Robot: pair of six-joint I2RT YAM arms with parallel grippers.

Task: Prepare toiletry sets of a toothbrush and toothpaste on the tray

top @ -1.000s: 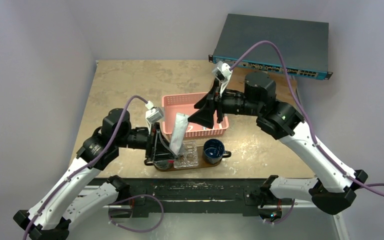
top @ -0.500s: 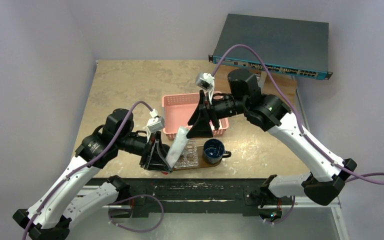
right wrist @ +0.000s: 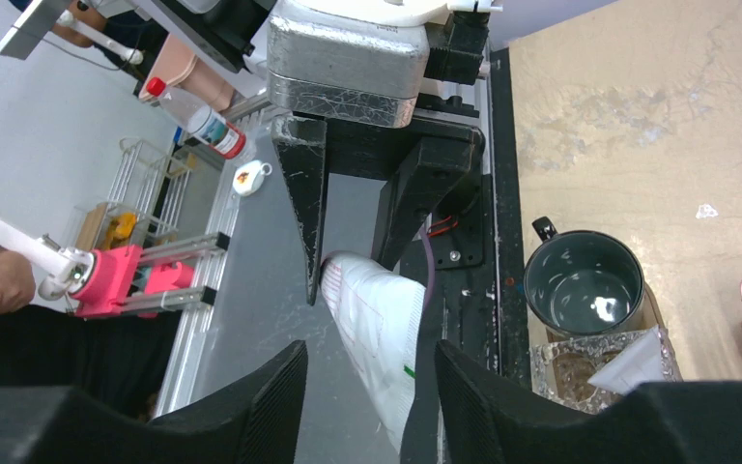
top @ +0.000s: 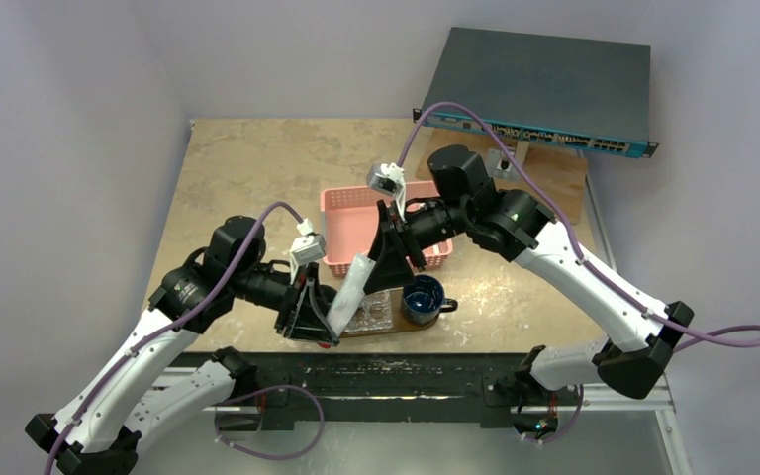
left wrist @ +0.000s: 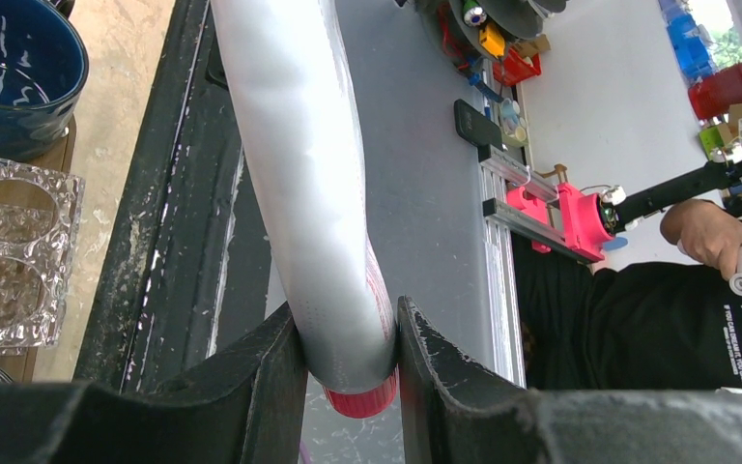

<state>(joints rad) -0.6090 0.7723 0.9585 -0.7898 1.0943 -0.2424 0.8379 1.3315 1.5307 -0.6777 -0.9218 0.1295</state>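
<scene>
The left fingers (left wrist: pixel 348 338) are clamped on the toothpaste (left wrist: pixel 299 174) just above its red cap. The tube slants up across the lower middle of the top view, and its cap end hangs just inside the near edge of the bench (top: pixel 247 168). The right fingers (right wrist: pixel 372 362) stand apart on either side of the tube's free end. Whether either finger touches it, I cannot tell.

This looks like a handover, and the main risk is timing. If the left fingers let go before the right ones have closed, the tube would likely fall onto the tray (top: pixel 396 329) or the bench. Held only at the cap, the long tube could also swing or slip when the right fingers nudge it. The two sets of fingers are close enough that a small misjudgement could knock them together.

On the tray, at the lower centre of the top view, a blue mug (top: pixel 423 299) and a clear glass holder (top: pixel 371 315) take up much of the room. The pink basket (top: pixel 351 213) sits just behind them. A dark network box (top: pixel 544 84) leans at the upper right. I can make out no toothbrush.
</scene>
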